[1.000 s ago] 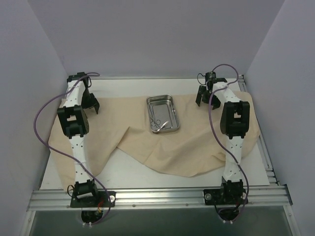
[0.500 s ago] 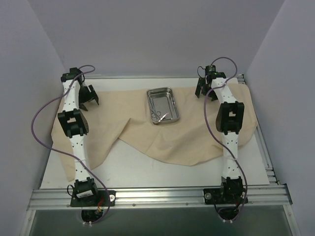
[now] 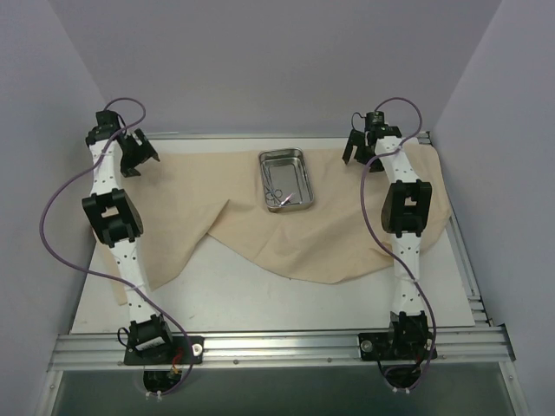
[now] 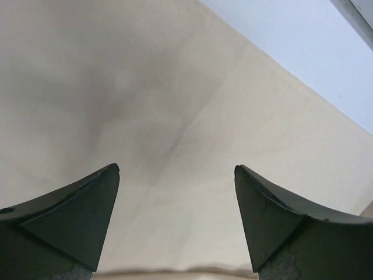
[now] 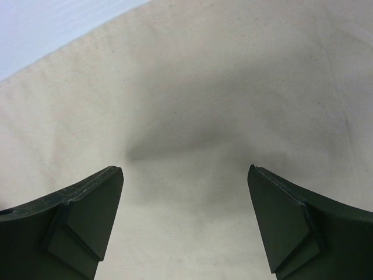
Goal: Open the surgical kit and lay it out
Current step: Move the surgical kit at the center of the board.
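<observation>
The beige cloth wrap (image 3: 217,199) lies spread across the back of the table, its front edge sagging in uneven folds. The shiny steel tray (image 3: 285,180) sits on it at centre back and holds thin metal instruments (image 3: 277,196). My left gripper (image 3: 139,156) is open over the cloth's far left corner. My right gripper (image 3: 357,152) is open over its far right part. In the left wrist view the open gripper (image 4: 176,169) hangs just above bare cloth (image 4: 145,87). In the right wrist view the gripper (image 5: 185,169) is also open over cloth (image 5: 192,87).
The white table (image 3: 260,303) shows in front of the cloth. Lilac walls close in at the left, back and right. A metal rail (image 3: 277,347) runs along the near edge by the arm bases. The table's right edge has rails (image 3: 473,286).
Both arms have reached farther toward the back wall. The cloth and the tray on it have slid backward, and the cloth's front edge now lies farther from the arm bases.
</observation>
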Motion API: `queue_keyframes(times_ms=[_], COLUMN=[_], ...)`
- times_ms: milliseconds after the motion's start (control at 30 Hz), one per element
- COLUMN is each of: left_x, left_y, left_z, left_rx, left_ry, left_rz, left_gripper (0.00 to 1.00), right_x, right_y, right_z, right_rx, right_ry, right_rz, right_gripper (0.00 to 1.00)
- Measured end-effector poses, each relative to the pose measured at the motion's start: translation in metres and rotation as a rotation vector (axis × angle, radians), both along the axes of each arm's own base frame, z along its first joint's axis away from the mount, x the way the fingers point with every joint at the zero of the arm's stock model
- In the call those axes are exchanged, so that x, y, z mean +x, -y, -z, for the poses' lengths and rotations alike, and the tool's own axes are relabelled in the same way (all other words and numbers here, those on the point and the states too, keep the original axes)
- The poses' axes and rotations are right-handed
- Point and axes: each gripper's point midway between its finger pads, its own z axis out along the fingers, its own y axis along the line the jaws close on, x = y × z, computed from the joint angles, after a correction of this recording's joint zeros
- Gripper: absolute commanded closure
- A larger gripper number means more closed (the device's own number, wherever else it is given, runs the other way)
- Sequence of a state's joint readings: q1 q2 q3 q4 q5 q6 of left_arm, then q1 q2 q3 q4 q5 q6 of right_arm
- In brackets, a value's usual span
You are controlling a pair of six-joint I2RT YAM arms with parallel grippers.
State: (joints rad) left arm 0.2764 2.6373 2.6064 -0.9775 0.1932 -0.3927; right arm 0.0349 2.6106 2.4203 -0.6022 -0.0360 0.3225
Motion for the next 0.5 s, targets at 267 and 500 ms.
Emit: queue_keyframes(times_ms=[267,500], left_x=[-0.056,-0.092], left_y=[0.052,0.068], left_z=[-0.065,-0.016], left_rx=[0.167,0.232], left_ry=[-0.093,-0.327], left_rz=[0.045,0.100], left_gripper=[0.12,0.16], right_x=[-0.019,-0.056], right_y=[-0.026,-0.054], right_z=[-0.050,-0.059], right_rx=[0.024,-0.051], right_ry=[0.019,-0.033], right_rz=[-0.035,-0.112], right_gripper=[0.06,0.09])
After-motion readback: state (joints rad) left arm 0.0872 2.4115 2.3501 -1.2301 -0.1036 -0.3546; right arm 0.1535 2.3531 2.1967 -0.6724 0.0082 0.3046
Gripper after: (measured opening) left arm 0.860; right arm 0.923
